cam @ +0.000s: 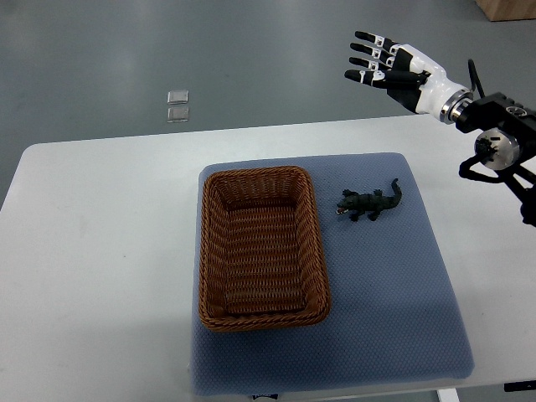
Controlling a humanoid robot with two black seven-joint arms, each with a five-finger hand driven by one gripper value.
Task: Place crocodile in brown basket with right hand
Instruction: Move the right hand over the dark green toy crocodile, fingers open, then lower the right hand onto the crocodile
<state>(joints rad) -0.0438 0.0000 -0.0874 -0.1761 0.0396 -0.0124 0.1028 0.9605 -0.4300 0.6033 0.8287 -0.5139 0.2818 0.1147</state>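
A small dark green toy crocodile lies on the blue mat, just right of the brown wicker basket. The basket holds nothing. My right hand hovers high at the upper right, beyond the table's far edge and well above the crocodile, its black and white fingers spread and holding nothing. Its arm enters from the right edge. The left arm does not show.
The mat rests on a white table. Two small clear square pieces lie on the grey floor beyond the table. A brown box corner shows at the top right.
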